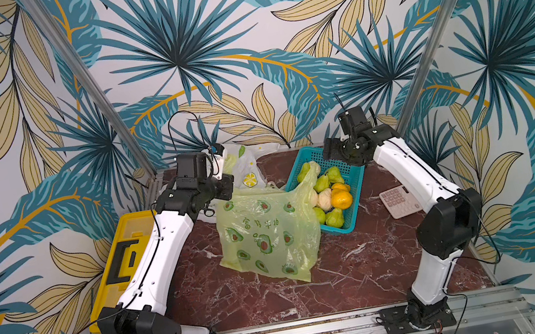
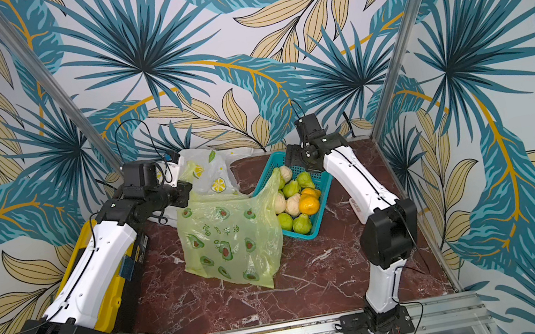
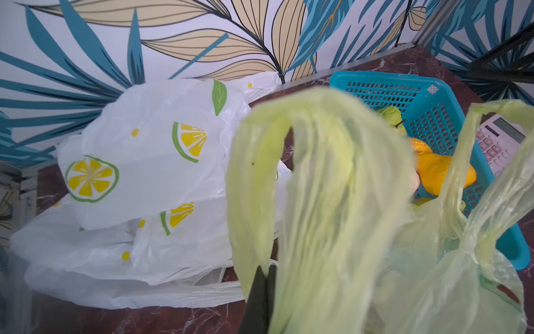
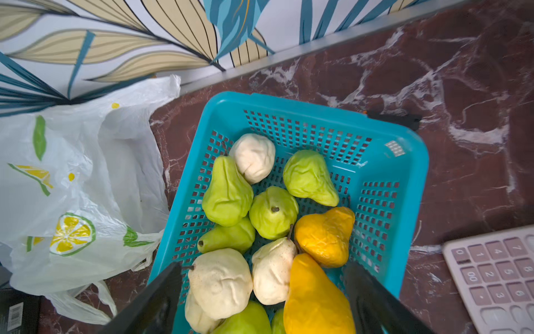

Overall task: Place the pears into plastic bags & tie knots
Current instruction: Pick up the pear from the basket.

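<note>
Beneath the wide-spread right hand (image 4: pixel 263 269), pears (image 4: pixel 228 193) lie in the basket (image 4: pixel 318 105).

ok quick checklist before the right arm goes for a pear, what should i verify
1. left gripper shut on the yellow-green bag handle: ok
2. bag mouth open enough for a pear: cannot tell
3. right gripper open above the blue basket: ok
4. one pear alone between its fingers: not ok, two cream pears and an orange fruit sit there
5. bag's free handle clear of the basket: not ok, it drapes over the rim
</note>
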Controlling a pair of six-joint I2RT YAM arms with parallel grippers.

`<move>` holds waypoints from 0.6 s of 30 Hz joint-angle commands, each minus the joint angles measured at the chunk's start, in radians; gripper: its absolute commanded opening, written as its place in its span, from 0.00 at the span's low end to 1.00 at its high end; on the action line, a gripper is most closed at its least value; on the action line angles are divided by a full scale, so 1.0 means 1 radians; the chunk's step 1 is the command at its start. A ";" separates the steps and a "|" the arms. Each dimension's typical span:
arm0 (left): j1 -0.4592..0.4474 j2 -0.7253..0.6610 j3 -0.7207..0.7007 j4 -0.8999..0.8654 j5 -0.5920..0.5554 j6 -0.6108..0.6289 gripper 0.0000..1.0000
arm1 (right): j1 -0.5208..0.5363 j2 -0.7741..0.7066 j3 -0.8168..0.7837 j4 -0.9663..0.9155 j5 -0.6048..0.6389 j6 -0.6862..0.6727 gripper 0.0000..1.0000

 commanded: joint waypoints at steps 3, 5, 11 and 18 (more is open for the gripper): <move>0.038 -0.034 0.051 0.023 0.035 0.086 0.04 | 0.005 0.124 0.013 -0.029 -0.055 0.018 0.89; 0.039 -0.029 0.056 0.028 0.085 0.079 0.05 | 0.005 0.149 -0.006 -0.008 -0.055 0.029 0.88; 0.038 0.000 0.056 0.060 0.209 0.032 0.06 | 0.005 0.262 0.027 0.017 -0.040 0.025 0.71; 0.037 0.009 0.015 0.110 0.244 -0.032 0.07 | 0.004 0.310 0.065 0.028 -0.031 0.020 0.34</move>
